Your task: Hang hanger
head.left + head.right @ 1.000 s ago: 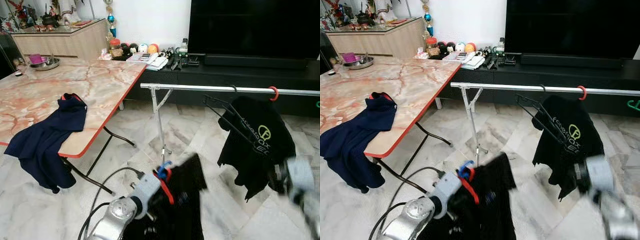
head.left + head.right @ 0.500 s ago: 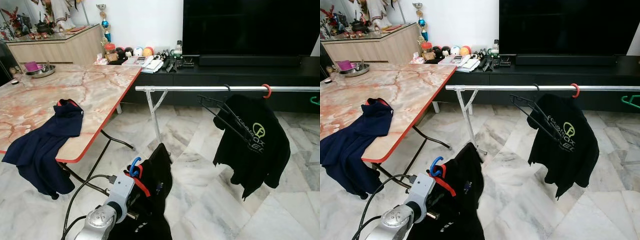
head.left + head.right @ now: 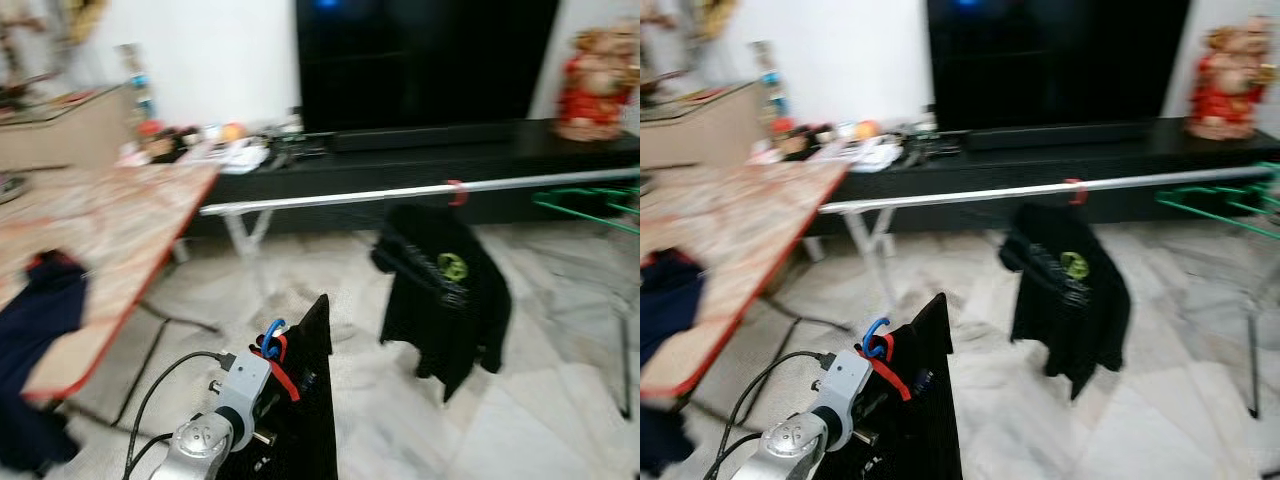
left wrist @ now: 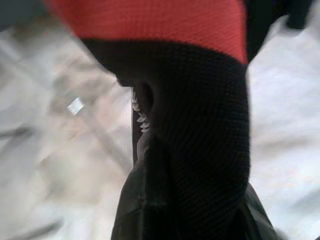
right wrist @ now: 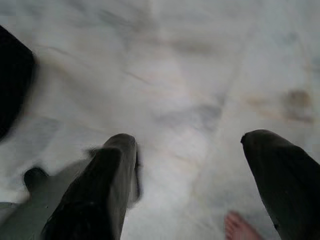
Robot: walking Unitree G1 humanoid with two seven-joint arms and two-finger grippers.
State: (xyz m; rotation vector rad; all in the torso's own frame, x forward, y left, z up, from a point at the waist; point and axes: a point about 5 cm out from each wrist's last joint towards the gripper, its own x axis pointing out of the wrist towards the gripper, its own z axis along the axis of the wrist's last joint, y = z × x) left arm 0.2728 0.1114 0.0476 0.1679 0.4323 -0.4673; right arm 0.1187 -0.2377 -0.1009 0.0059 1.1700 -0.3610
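Left gripper (image 3: 268, 372) apparently grips black garment (image 3: 305, 400) near the rail (image 3: 400, 192).

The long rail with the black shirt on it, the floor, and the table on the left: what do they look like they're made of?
The rail looks like bare metal tube: silver-grey with a dull shine. The floor looks like polished marble or marble-look tile: pale, with grey veins and faint joint lines. The table has a pinkish marbled top with a red edge, perhaps laminate; blur leaves that open.
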